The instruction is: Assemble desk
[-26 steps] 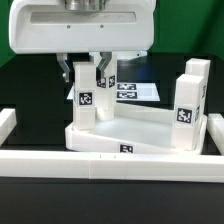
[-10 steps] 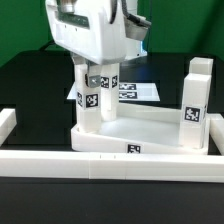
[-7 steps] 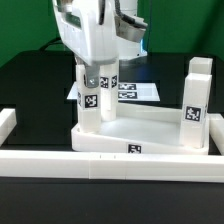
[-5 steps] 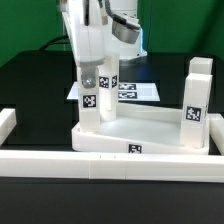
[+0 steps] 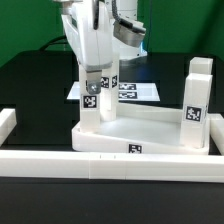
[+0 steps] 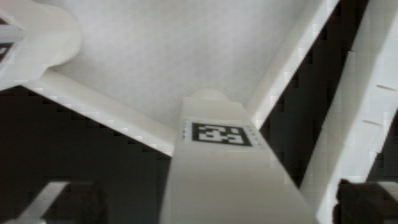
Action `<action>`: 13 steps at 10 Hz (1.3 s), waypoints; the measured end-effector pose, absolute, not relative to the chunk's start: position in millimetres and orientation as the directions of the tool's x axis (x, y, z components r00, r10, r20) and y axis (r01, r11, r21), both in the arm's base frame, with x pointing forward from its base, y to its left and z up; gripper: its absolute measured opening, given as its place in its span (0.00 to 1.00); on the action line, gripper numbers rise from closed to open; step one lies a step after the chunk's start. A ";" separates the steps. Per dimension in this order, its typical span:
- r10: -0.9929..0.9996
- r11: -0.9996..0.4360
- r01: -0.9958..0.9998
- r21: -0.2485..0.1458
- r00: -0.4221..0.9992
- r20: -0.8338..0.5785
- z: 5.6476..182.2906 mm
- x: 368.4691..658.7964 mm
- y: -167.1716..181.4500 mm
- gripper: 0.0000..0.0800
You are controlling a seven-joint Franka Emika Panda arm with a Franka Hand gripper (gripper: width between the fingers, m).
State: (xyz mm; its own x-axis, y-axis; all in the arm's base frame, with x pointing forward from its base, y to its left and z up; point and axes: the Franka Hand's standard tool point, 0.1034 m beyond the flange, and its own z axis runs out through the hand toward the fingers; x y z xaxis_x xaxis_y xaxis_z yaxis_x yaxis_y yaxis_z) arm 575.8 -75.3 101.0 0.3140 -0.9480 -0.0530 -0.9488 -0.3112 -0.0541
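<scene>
The white rimmed tabletop [image 5: 150, 130] lies flat behind the border wall. One tagged leg block [image 5: 93, 112] stands upright at its corner on the exterior view's left, and another [image 5: 193, 95] stands at the corner on the right. My gripper [image 5: 97, 85] hangs over the left leg, turned sideways, with one grey finger in front of the leg. In the wrist view the leg [image 6: 221, 150] runs up between the two fingertips [image 6: 54, 200], with a gap on each side. The gripper [image 6: 214, 205] is open around the leg. The tabletop's inner face [image 6: 160, 60] shows beyond it.
A long low white border wall [image 5: 100, 160] runs along the front, with raised ends at both sides. The marker board [image 5: 138, 91] lies flat behind the tabletop. Another tagged white block [image 5: 108, 82] stands just behind the left leg, partly hidden by the gripper.
The gripper has turned about its vertical axis above the left leg, from facing front to sideways. The leg's tag still faces front; tabletop and right leg have shifted a little to the right.
</scene>
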 end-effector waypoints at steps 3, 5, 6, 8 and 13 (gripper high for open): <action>-0.847 -0.527 -0.848 -0.065 0.529 -0.039 100.8 575.5 -76.2 0.81; -0.726 -0.687 -0.726 -0.031 0.687 -0.010 100.5 574.8 -75.1 0.81; -0.616 -0.788 -0.616 0.003 0.788 0.008 101.7 575.5 -74.9 0.81; -0.425 -0.905 -0.425 0.028 0.905 0.012 102.0 576.0 -73.4 0.81; -0.013 -0.999 -0.013 0.034 1.000 0.001 100.7 574.9 -74.8 0.81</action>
State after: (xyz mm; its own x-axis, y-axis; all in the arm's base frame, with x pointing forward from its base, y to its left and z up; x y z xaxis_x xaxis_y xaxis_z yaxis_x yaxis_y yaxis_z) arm 574.9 -74.8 100.7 0.9999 -0.0125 0.0007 -0.0125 -0.9993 0.0341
